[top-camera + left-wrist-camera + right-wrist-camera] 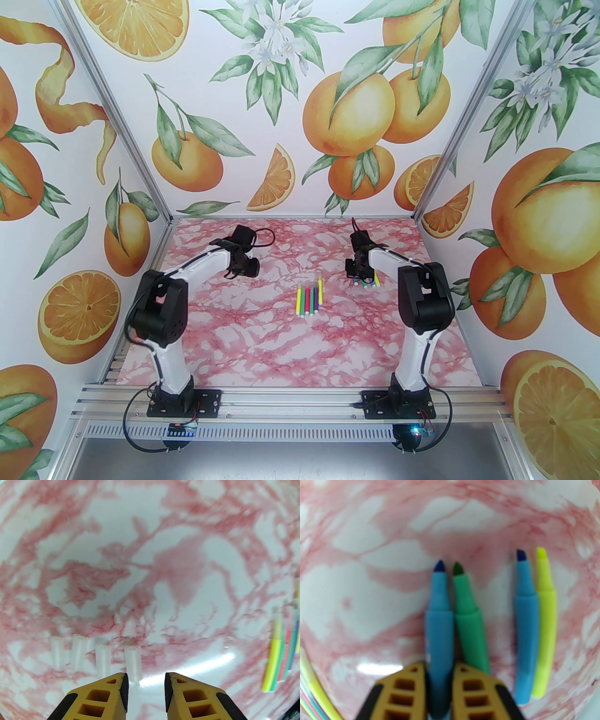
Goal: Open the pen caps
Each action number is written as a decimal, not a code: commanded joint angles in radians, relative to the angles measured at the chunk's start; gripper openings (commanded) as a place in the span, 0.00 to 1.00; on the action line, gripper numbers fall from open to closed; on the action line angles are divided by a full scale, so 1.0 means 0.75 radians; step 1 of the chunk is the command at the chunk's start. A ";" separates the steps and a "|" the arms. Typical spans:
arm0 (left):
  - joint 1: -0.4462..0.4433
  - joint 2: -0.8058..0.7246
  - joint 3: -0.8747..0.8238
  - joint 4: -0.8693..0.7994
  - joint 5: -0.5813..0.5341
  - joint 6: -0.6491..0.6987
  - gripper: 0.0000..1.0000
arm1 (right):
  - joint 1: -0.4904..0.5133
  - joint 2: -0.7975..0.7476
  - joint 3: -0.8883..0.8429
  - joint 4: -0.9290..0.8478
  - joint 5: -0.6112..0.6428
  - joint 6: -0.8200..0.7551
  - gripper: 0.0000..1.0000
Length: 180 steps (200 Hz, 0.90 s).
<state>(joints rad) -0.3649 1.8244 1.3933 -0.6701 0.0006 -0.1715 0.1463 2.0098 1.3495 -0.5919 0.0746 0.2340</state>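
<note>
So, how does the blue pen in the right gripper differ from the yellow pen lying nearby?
The held blue pen is clamped in the right gripper; the yellow pen lies free on the table. The blue pen's tip is pointed; the yellow pen's is slanted. Both are uncapped, tips pointing the same way.

Near half of the table [290, 356] is wide open. Capped pens [309, 300] block mid-table, and loose caps [103, 658] lie right before the left gripper [146, 680].
</note>
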 commanded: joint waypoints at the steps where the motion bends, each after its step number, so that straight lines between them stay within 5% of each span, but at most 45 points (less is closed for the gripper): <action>1: -0.005 -0.100 -0.027 0.032 0.038 -0.005 0.35 | -0.017 0.053 0.013 -0.060 0.068 -0.041 0.00; 180: -0.008 -0.256 -0.153 0.077 0.107 -0.040 0.37 | -0.021 0.014 -0.020 -0.030 0.251 -0.100 0.25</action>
<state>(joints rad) -0.3679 1.6821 1.3003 -0.6319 0.0765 -0.1852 0.1413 2.0121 1.3472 -0.5938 0.2073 0.1669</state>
